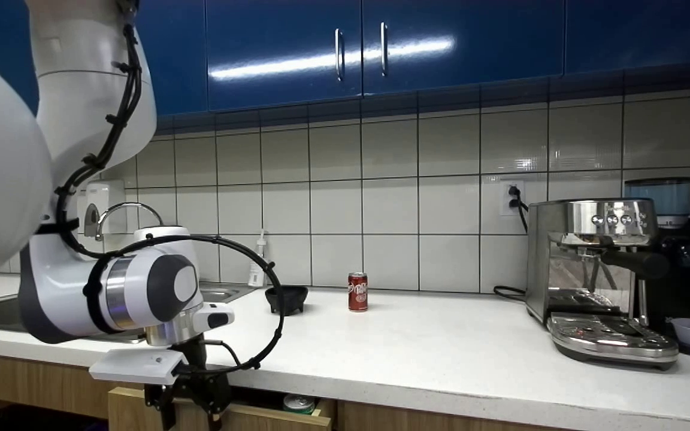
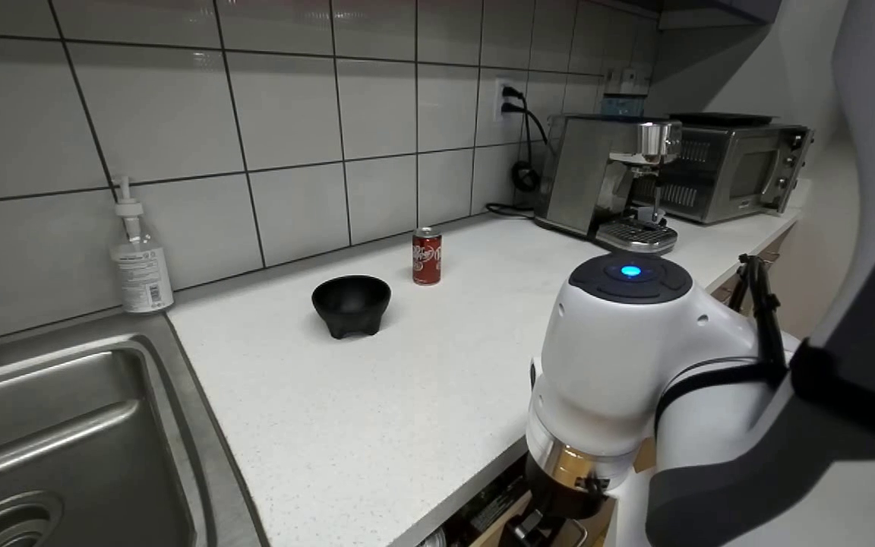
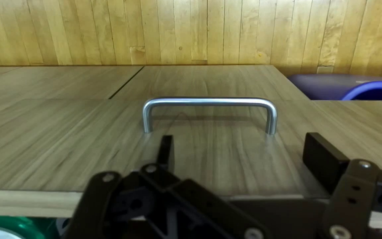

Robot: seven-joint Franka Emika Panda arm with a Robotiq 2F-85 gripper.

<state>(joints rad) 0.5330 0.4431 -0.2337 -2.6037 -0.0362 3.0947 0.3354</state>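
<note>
While claw gapes, metal handle nr, drwr ajar

both exterior views face a shared can at twelve o'clock. the wrist view looks down, near a handle.

In an exterior view the bottom edge cuts off the wooden drawer, whose front hides the lower part of the green can inside, and the espresso machine on the right covers part of the black coffee grinder behind it. On the left, the words on the soap bottle are too tiny to read. In the wrist view the gripper looks a bit blurry, and a purple-and-blue thing is cut off by the edge, so I can't tell what it is.
</note>
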